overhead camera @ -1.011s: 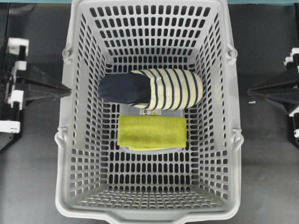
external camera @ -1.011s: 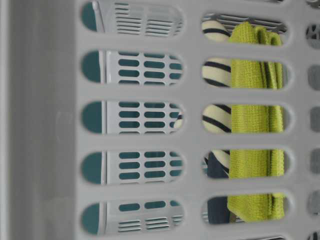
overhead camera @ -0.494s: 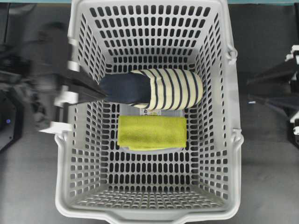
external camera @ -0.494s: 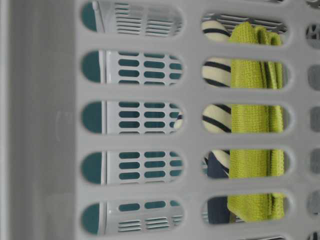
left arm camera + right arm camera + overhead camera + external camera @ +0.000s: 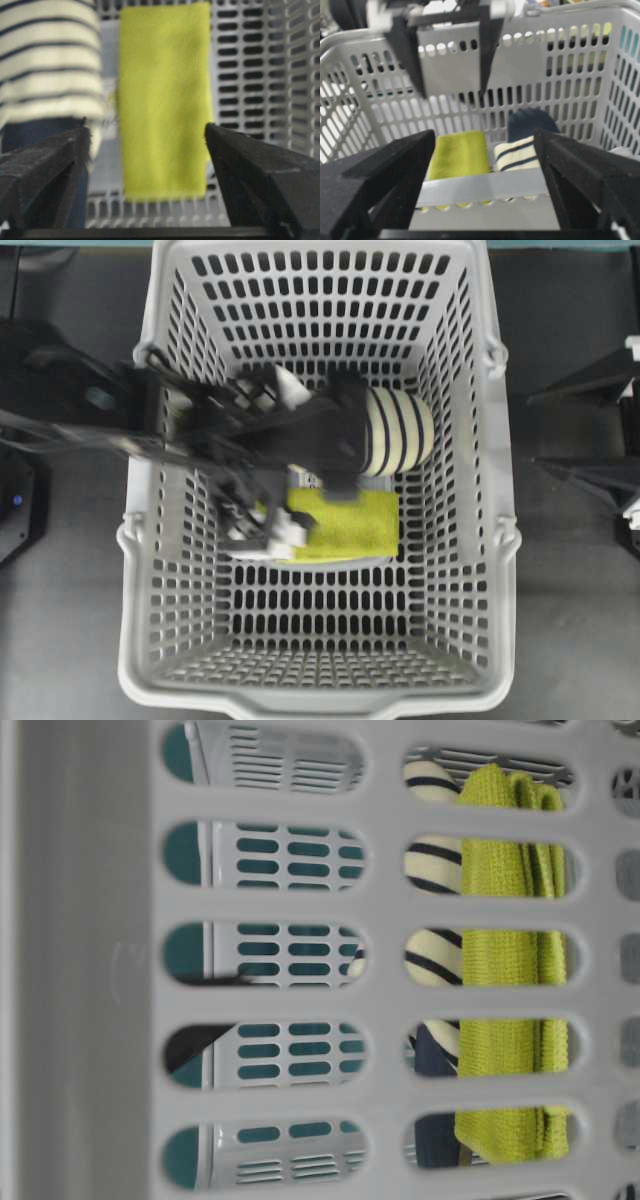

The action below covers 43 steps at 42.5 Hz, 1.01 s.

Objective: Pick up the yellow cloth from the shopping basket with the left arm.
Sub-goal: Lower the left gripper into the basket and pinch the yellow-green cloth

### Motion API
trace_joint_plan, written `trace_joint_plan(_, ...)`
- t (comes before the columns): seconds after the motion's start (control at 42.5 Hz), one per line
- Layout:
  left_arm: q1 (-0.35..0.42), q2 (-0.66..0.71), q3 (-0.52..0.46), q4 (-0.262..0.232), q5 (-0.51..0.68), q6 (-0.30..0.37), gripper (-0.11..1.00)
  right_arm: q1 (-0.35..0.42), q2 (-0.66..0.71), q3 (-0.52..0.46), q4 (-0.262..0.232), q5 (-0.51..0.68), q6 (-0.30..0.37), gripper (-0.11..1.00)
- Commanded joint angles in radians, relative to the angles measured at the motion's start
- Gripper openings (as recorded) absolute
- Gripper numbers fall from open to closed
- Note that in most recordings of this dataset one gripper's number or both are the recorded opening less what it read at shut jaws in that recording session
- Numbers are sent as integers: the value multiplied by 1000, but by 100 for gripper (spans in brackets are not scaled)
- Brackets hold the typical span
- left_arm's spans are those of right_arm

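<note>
A: Left arm was parked outside a second ago, now it's over the shopping basket, left gripper spread wide, holding nothing.

B: Cloth?

A: Yellow cloth flat on a pale grey package in the basket, just beside the striped roll, unmoved. Looks like approach, grasp not yet made.

B: Right gripper?

A: Jaws apart now, empty, outside the rim. Dark tabletop, nothing else there.

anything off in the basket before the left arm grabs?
Nothing stands out. The yellow cloth lies flat and folded on a pale grey package in the shopping basket, beside the striped fabric roll. The left gripper hangs above it, jaws open; no spill or damage shows.
</note>
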Motion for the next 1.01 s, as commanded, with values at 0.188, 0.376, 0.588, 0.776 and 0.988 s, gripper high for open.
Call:
trace_joint_plan(0.188,-11,152,-35,5,0,-9,84,-2,2,-20,2,-9,-2,75)
trace_joint_plan(0.376,-12,218,0,5,-6,-20,83,-2,0,-18,2,-11,-2,75)
trace_joint_plan(0.588,-14,221,40,5,-20,-41,76,-2,-3,-14,2,-12,-2,74)
trace_joint_plan(0.776,-28,219,46,5,-37,-32,44,-2,-3,-12,2,-12,-2,74)
trace_joint_plan(0.988,-28,176,12,5,-6,-20,18,-2,-3,-8,2,-14,-2,74)
